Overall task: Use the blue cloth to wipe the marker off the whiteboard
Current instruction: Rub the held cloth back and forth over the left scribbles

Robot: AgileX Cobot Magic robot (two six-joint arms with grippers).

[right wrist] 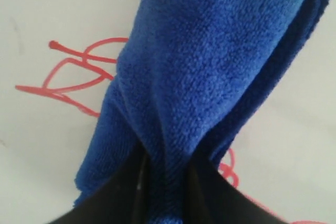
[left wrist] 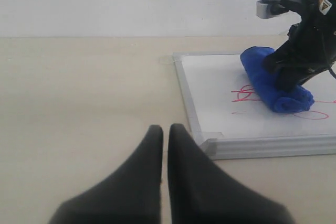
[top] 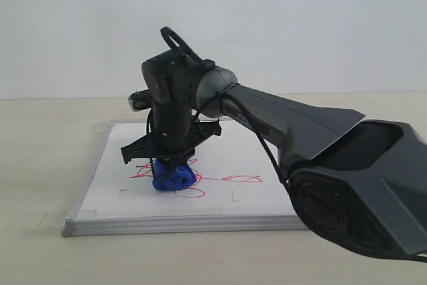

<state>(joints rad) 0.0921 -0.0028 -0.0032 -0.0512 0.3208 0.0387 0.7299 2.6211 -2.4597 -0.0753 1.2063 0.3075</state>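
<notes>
Whiteboard (top: 113, 195) bears blue cloth (top: 175, 179) lying over its scribble, right gripper (right wrist: 165, 190) clamping it

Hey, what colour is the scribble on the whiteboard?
The marker is red-pink, in thin looping lines. It shows best in the right wrist view, beside the blue cloth.

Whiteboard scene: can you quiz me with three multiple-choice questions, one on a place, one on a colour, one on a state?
1. Where is the cloth? A on the board, over the marker; B beside the board; C in mid-air.
2. Marker colour? A green; B red-pink; C black.
3. The right gripper is: A wide open; B shut on the cloth; C shut on nothing.
Answers: 1 A, it rests on the scribble; 2 B, the lines show red-pink; 3 B, it pinches the blue fabric.
</notes>
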